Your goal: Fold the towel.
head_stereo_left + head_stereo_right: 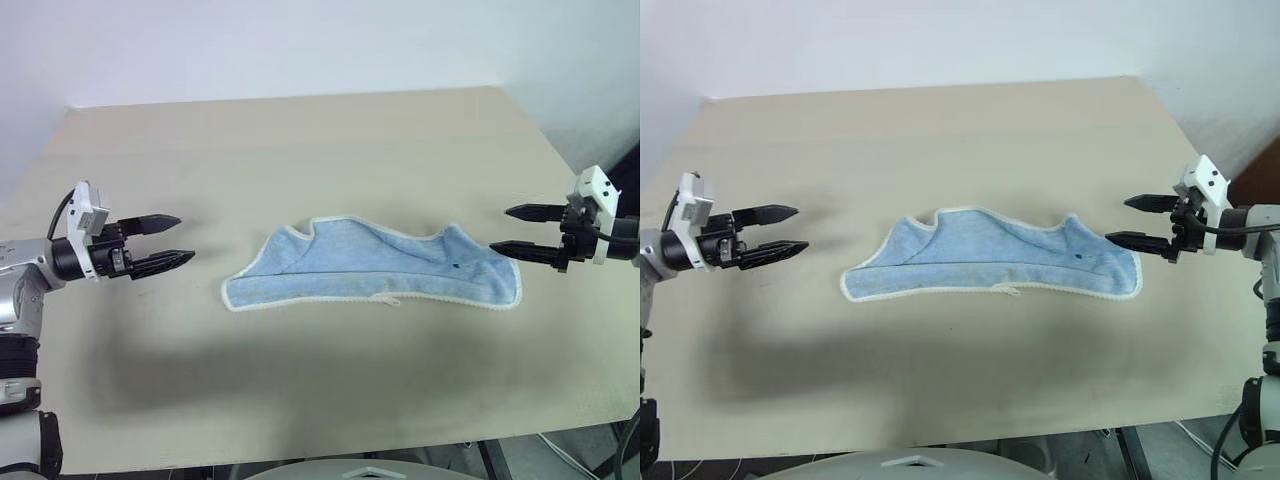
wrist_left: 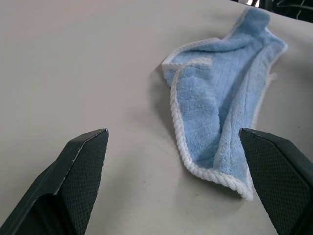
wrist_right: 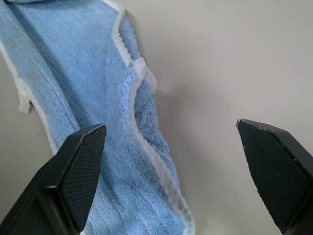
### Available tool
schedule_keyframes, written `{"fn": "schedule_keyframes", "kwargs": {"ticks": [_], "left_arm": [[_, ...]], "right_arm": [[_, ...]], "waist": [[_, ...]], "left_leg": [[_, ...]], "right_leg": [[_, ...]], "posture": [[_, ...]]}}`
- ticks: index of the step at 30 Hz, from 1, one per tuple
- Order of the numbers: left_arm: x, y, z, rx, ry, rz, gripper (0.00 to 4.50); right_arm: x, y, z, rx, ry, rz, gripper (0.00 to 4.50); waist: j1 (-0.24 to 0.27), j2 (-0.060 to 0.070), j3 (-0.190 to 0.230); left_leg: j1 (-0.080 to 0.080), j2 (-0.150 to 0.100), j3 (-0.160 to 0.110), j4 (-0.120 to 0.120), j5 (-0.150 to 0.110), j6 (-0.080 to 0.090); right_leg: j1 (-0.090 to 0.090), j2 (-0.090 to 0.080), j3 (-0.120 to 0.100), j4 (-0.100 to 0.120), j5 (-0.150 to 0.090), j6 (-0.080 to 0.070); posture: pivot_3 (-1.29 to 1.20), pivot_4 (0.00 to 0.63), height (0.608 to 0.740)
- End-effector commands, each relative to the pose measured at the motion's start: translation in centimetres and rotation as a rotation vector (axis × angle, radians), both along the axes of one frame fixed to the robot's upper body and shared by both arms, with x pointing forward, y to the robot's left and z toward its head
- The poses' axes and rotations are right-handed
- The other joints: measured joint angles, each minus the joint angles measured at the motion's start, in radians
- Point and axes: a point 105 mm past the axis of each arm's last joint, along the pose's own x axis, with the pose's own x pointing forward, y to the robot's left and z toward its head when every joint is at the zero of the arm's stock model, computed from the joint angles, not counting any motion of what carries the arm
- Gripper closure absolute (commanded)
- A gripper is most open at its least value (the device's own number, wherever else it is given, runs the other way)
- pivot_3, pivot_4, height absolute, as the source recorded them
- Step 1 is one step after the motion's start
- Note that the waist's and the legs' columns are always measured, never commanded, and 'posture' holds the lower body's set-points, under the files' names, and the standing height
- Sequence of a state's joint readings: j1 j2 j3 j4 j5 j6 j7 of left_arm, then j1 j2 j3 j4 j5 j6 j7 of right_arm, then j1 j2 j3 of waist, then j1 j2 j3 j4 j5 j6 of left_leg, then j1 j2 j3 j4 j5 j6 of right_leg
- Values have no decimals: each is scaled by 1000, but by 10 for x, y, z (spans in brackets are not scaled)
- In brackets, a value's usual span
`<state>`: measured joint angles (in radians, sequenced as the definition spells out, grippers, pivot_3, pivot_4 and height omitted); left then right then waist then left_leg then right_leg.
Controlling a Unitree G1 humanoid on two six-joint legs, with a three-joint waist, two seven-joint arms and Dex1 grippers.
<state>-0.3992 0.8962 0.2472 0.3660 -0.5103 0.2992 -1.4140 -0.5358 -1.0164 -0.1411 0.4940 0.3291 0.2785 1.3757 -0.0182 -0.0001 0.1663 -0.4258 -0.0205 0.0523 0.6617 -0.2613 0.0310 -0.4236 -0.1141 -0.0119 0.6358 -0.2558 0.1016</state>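
Item 1: small light blue terry-cloth towel with a white stitched border. It lies at the middle of the counter, folded lengthwise into a long, uneven band. The near edge runs fairly straight; the far edge rises in two peaks with a dip between. A tiny white tag loop projects from the near edge, about midway along. One small dark mark sits on the upper face toward the right end.

Item 2: flat beige counter, matte surface, carrying the towel.

Item 3: left gripper, black two-fingered, on a grey and white arm. It hangs above the counter off the towel's left end, apart from the cloth, pointing toward it. Its fingers stand spread wide with nothing between them.

Item 4: right gripper, black two-fingered. It hangs just beside the towel's right end, pointing toward it. Its fingers are likewise spread wide and hold nothing; in the right wrist view the towel's end lies below them.
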Motion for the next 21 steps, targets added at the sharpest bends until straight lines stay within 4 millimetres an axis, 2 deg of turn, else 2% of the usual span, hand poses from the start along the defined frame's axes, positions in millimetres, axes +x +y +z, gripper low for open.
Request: {"fn": "schedule_keyframes", "kwargs": {"ticks": [1,8,21], "left_arm": [[8,-3,7,-1,-32,-15,13],[15,-7,10,7,-43,-46,13],[10,-11,7,14,-15,-88,13]], "right_arm": [[-6,-4,14,0,-53,-11,0],[-14,-11,13,-8,-37,-29,0],[-7,-11,12,-5,-6,-22,0]], "waist": [[0,0,0],[0,0,0],[0,0,0]], "left_leg": [[0,0,0,0,0,0],[0,0,1,1,-1,1],[0,0,1,2,-1,1]], "right_leg": [[0,0,0,0,0,0],[1,-1,-1,0,0,0],[1,-1,-2,1,1,1]], "posture": [[0,150,740],[0,150,740],[0,150,740]]}}
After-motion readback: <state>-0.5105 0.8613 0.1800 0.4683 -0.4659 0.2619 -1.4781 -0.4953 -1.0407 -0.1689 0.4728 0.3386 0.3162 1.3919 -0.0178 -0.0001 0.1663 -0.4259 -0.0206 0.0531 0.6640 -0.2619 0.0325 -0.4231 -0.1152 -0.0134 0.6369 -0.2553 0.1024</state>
